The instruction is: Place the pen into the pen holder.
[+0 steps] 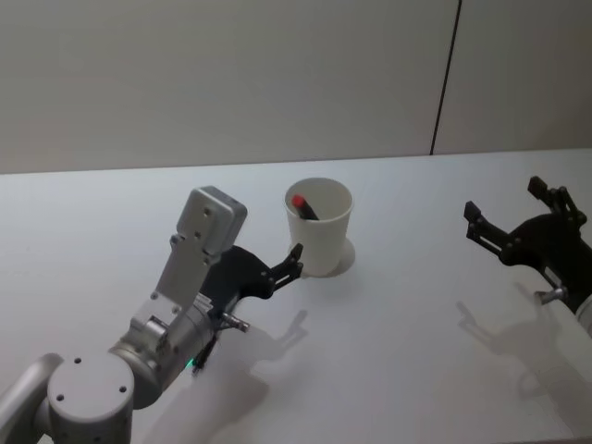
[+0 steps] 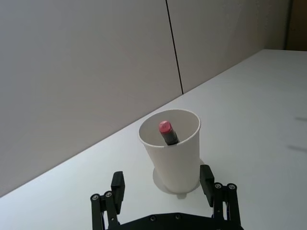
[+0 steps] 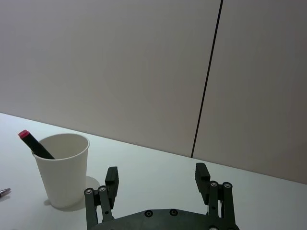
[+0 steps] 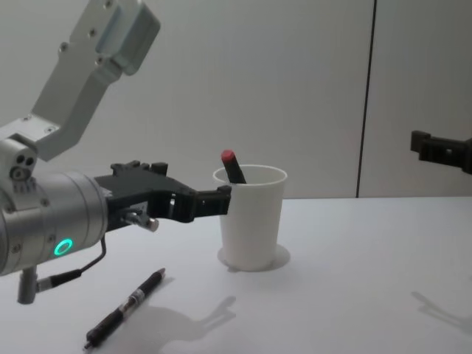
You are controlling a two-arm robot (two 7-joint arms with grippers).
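- Two pens on show. One pen [image 1: 303,205] [image 2: 168,134] [image 3: 36,145] [image 4: 234,168] is in the pen holder [image 1: 324,245] [image 2: 177,158] [image 3: 62,177] [image 4: 251,228]. It has a dark barrel w/ the red end up, poking over the rim and leaning on the side nearer the robot's left.
- Pen holder = plain white paper cup w/ rolled rim, upright on the white table [image 1: 416,324] [image 4: 354,280], approx mid-table.
- L gripper [image 1: 294,259] [image 2: 162,181] [image 4: 217,200] is low over the table on the robot's left of the cup and points straight at it. Jaws are spread wide w/ nothing btwn them.
- From its wrist cam, the cup sits just ahead of the two fingertips [image 2: 117,182], nearer the right one. From the head cam, one tip is right beside the cup's wall. Can't tell if it touches.
- The pen's red end sits above the L gripper's fingers, inside the cup and clear of them.
- Second pen [image 4: 125,306] lies flat on the table under the L arm, nearer the robot than the cup. It is dark w/ a silvery band.
- R gripper [image 1: 504,201] [image 3: 157,173] [image 4: 428,146] hangs above the table far to the right, well apart from the cup. Jaws are spread and it grips nothing.
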